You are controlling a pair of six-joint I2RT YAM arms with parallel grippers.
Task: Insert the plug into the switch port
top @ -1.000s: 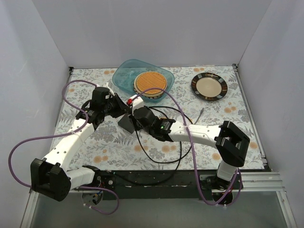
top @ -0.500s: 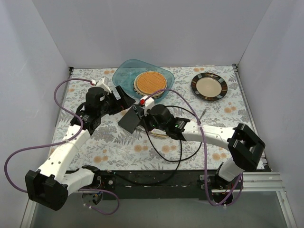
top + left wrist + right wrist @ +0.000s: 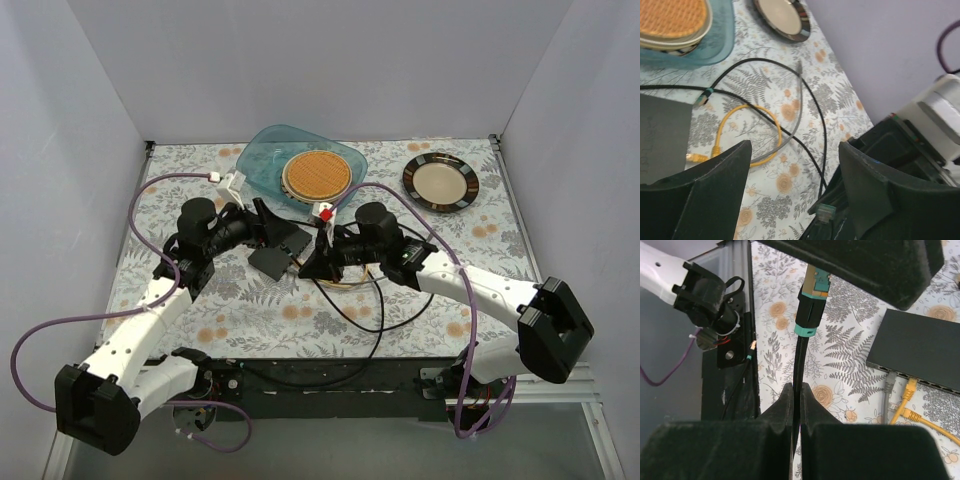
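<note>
The right claw, at lower centre, is clamped on the black cable under the teal plug, with the switch at right, while the left claw stands apart.

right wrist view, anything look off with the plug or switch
Slightly odd: the right hand pinches the black cable behind the plug, and the plug points past the switch rather than at its port row. A gray cable and a yellow cable already sit in that row.
</note>
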